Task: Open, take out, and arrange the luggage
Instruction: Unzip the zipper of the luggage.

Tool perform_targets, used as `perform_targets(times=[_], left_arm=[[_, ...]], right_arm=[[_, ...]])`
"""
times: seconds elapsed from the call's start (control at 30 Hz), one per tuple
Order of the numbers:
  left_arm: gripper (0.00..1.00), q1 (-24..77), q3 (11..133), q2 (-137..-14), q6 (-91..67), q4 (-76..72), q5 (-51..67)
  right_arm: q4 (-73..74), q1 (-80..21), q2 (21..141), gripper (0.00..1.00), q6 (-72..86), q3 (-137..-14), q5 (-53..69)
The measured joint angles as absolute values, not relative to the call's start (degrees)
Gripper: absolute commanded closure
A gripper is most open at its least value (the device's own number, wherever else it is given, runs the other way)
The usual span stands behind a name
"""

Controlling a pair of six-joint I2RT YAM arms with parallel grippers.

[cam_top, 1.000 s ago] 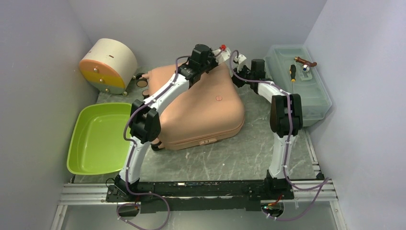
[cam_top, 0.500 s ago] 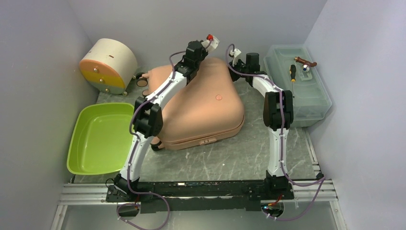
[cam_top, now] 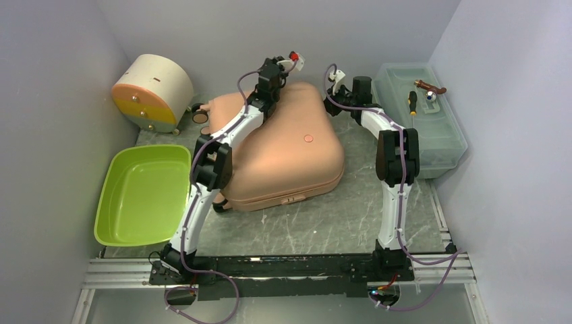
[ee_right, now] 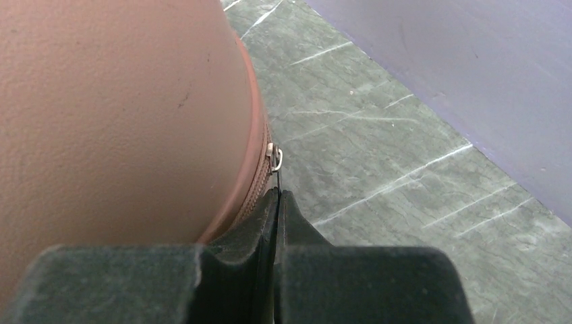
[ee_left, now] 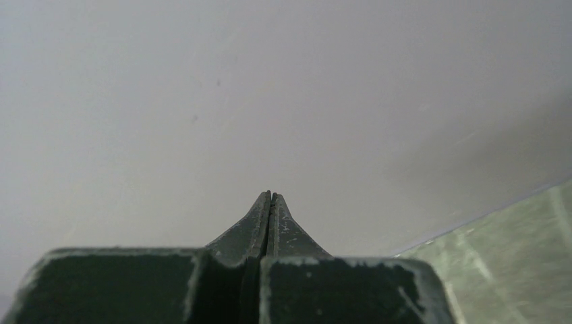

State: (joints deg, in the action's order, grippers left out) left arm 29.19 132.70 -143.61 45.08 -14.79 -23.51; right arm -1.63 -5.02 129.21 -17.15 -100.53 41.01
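The luggage (cam_top: 283, 152) is a large salmon-pink hard-shell suitcase lying shut on the table, small dark wheels at its back left. At its back right corner my right gripper (ee_right: 276, 192) is shut on the thin pull tab of the zipper slider (ee_right: 273, 158), beside the pink shell (ee_right: 121, 108). In the top view the right gripper (cam_top: 330, 98) sits at that corner. My left gripper (ee_left: 271, 196) is shut with nothing in it and faces the bare back wall. It hovers above the luggage's far edge (cam_top: 289, 65).
A lime-green tub (cam_top: 143, 196) lies at the left. A cream half-round box with orange-yellow drawers (cam_top: 152, 92) stands at the back left. A translucent toolbox (cam_top: 421, 128) with small tools on its lid stands at the right. Walls close in on three sides.
The left arm has swung left and back over the luggage, its gripper now nearer the back wall. The right wrist shifted slightly back. Both grippers stayed shut.
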Motion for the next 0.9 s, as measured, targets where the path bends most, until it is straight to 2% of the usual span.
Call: perform_targets(times=[0.23,0.53,0.9], left_arm=[[1.00,27.4,135.0,-145.5,48.9,-9.5,-26.7],[1.00,26.0,127.8,-139.2,46.7,-4.0,-8.8],[1.00,28.7,130.8,-138.2,45.8,9.1,5.7]], right_arm=[[-1.4,-5.0,129.2,1.00,-17.1,-100.5,41.1],[-0.6,-3.7,126.8,1.00,-17.8,-97.8,44.8],[3.9,1.6,112.3,1.00,-25.5,-81.3,51.7]])
